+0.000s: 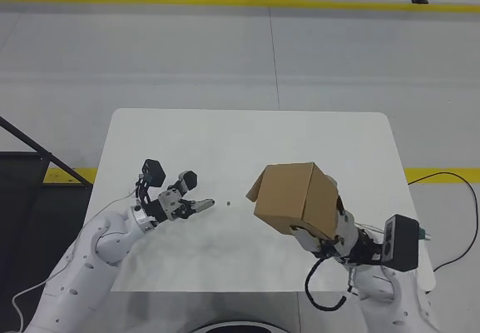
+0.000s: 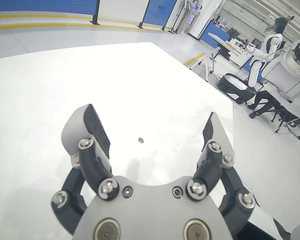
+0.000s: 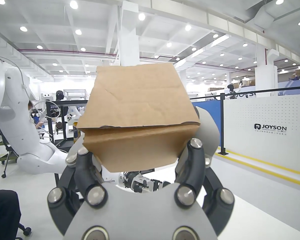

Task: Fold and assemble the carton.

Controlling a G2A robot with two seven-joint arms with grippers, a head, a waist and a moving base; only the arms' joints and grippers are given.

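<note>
In the right claw (image 3: pixel 145 143), the brown carton (image 3: pixel 140 106) aloft.

White table (image 1: pixel 248 133), small brown scrap (image 2: pixel 140 140) near its middle

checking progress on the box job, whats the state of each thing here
carton: folded into a box shape, tilted, held up off the table
right gripper: shut on the carton's lower edge
left gripper: open, empty, well above the table
brown scrap: lying loose on the table, just past the left gripper's fingertips but untouched
</note>
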